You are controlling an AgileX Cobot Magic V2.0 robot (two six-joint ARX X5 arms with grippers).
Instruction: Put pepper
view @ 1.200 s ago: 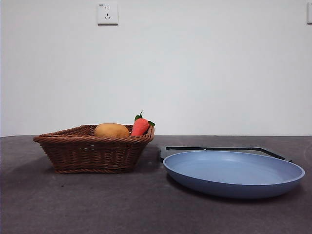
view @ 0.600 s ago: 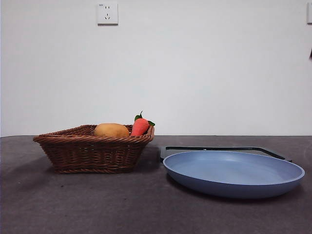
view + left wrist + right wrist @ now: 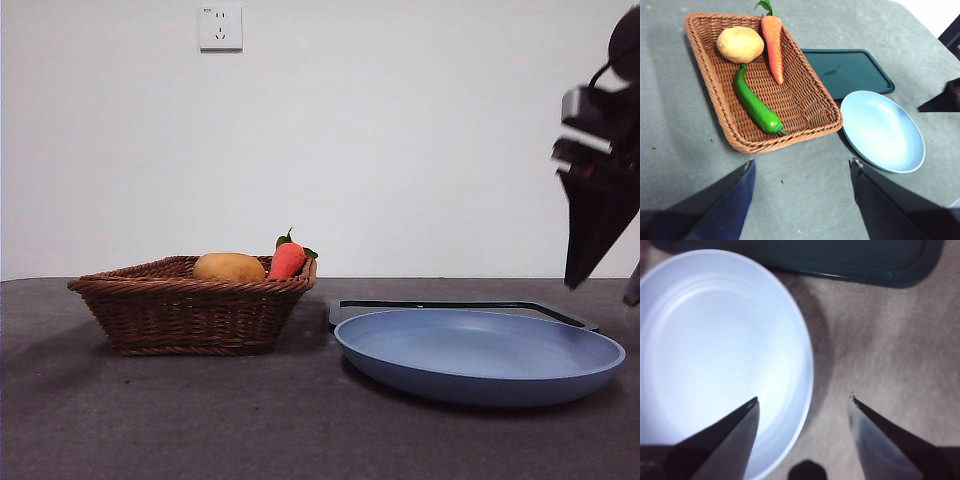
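Surface (image 3: 200,420): dark grey, filling the lower part of the front frame, nearest the camera.
Blue plate (image 3: 480,385): lower right of the front frame, nothing in it; in the right wrist frame it fills the left half.
Right tool (image 3: 600,215): at the right edge of the front frame, above the plate's right rim; jaws set apart, holding nothing.
Left tool (image 3: 802,167): jaws wide apart at the bottom of its wrist frame, high over the surface, holding nothing.
Basket (image 3: 715,92): brown wicker, left of centre in the front frame.
Pepper (image 3: 756,106): lying flat on the basket floor, left-centre of the left wrist frame, beside the carrot (image 3: 773,37) and touching the potato (image 3: 740,44); hidden behind the basket wall in the front frame.
Handling: probably light, stiff and glossy, so slippery; take it across the thick middle.
Tray (image 3: 850,70): dark green, behind the plate.
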